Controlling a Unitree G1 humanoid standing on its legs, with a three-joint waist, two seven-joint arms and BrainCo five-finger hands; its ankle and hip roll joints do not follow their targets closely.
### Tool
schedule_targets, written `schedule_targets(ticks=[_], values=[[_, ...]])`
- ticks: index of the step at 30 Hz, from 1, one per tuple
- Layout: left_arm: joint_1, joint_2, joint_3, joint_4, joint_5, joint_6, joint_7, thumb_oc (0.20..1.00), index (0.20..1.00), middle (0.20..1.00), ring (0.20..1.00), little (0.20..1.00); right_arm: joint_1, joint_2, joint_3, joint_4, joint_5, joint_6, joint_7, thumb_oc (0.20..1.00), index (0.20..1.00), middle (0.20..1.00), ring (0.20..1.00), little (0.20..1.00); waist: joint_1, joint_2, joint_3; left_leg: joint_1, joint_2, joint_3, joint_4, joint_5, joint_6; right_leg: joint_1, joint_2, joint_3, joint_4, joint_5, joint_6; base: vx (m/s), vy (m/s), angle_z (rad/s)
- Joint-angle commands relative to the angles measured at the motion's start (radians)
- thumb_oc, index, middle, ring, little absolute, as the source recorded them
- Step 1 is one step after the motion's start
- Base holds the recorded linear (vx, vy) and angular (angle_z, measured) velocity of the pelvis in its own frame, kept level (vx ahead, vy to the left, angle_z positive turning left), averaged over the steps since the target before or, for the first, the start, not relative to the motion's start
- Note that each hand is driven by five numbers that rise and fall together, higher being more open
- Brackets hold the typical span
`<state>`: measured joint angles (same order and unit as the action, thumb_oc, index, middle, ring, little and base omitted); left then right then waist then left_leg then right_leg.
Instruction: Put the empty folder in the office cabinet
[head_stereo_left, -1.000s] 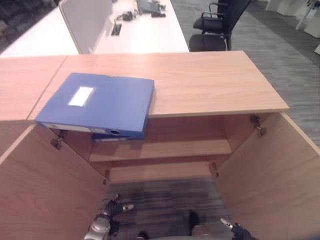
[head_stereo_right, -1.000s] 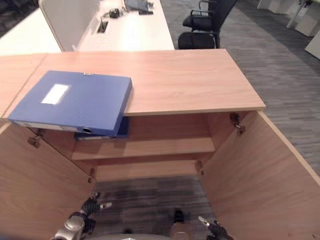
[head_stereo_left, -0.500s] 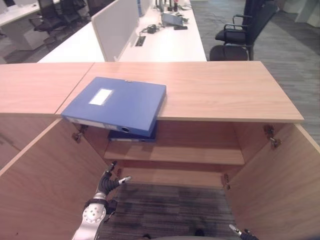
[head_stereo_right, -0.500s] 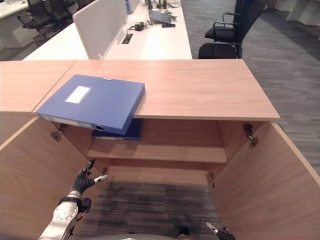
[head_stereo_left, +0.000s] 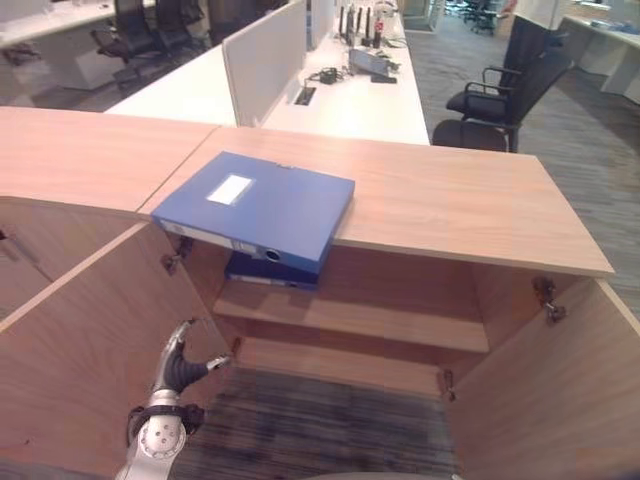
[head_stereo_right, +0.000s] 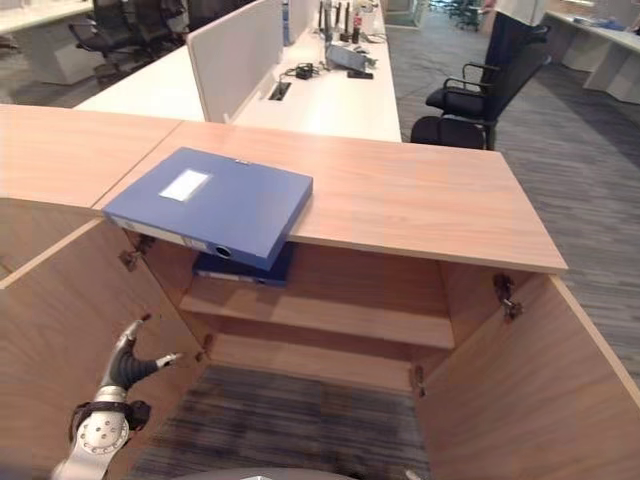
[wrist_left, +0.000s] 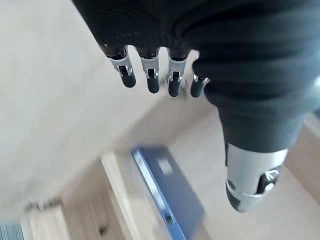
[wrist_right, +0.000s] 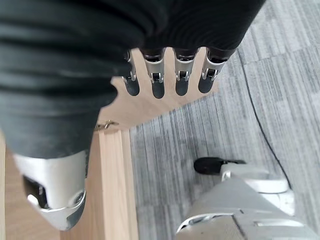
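Observation:
A blue folder (head_stereo_left: 255, 205) with a white label lies flat on the wooden cabinet top (head_stereo_left: 450, 205), its front corner hanging over the edge. A second blue folder (head_stereo_left: 270, 272) lies on the upper shelf (head_stereo_left: 380, 320) just beneath it. My left hand (head_stereo_left: 178, 365) is open, raised in front of the cabinet beside the open left door (head_stereo_left: 80, 340), at about the height of the cabinet top. In the left wrist view its fingers (wrist_left: 150, 75) are straight, with the blue folder (wrist_left: 170, 195) far beyond them. In the right wrist view my right hand (wrist_right: 165, 75) is open over the carpet, holding nothing.
Both cabinet doors stand wide open, the right door (head_stereo_left: 570, 400) close on the right. A lower shelf (head_stereo_left: 340, 362) sits under the upper one. Behind the cabinet are white desks (head_stereo_left: 330, 90) with a divider panel and black office chairs (head_stereo_left: 500, 95). Grey carpet (head_stereo_left: 320, 440) lies in front.
The camera has tilted up, showing more of the office behind. My left hand has moved left towards the open left door and stays open. The folders have not moved.

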<state>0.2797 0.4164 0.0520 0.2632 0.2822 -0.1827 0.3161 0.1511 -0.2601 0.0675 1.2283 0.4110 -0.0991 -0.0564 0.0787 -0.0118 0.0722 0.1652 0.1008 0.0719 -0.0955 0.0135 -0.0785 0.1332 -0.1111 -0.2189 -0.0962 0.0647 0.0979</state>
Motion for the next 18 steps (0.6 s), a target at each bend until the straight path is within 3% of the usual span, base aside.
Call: schedule_targets(ticks=[1,3,8,18], values=[[-0.054,0.127,0.143,-0.157,0.18,-0.045,0.177,1.0,1.0,1.0,1.0,1.0,-0.068,-0.016,0.021,0.046,-0.001,-0.028,-0.003,1.0,1.0,1.0,1.0,1.0,0.017,-0.037,0.041,-0.015,-0.024,-0.037,0.014,-0.031,-0.008,0.095,0.014,0.022,0.016,-0.137,0.023,0.06,-0.06,0.1],[-0.052,0.127,0.146,-0.161,0.183,-0.043,0.177,1.0,1.0,1.0,1.0,1.0,-0.069,-0.015,0.022,0.046,-0.001,-0.028,-0.003,1.0,1.0,1.0,1.0,1.0,0.016,-0.038,0.042,-0.014,-0.024,-0.037,0.014,-0.031,-0.009,0.096,0.014,0.022,0.016,-0.138,0.023,0.0,-0.027,0.16],[-0.098,0.232,0.191,-0.243,0.322,-0.016,0.242,1.0,1.0,1.0,1.0,1.0,-0.069,-0.014,0.033,0.033,0.02,-0.039,0.009,1.0,1.0,1.0,1.0,1.0,0.017,-0.03,0.041,-0.012,-0.017,-0.046,0.014,-0.026,-0.017,0.102,0.019,0.008,0.018,-0.143,0.022,0.0,-0.034,0.05],[-0.208,0.351,0.099,-0.379,0.42,-0.05,0.209,1.0,1.0,1.0,1.0,1.0,-0.062,-0.012,0.057,0.03,0.013,-0.053,0.014,1.0,1.0,1.0,1.0,1.0,-0.024,0.002,0.031,0.001,-0.017,-0.034,0.01,-0.027,-0.022,0.105,0.021,0.012,0.018,-0.148,0.024,0.0,0.0,0.0]])
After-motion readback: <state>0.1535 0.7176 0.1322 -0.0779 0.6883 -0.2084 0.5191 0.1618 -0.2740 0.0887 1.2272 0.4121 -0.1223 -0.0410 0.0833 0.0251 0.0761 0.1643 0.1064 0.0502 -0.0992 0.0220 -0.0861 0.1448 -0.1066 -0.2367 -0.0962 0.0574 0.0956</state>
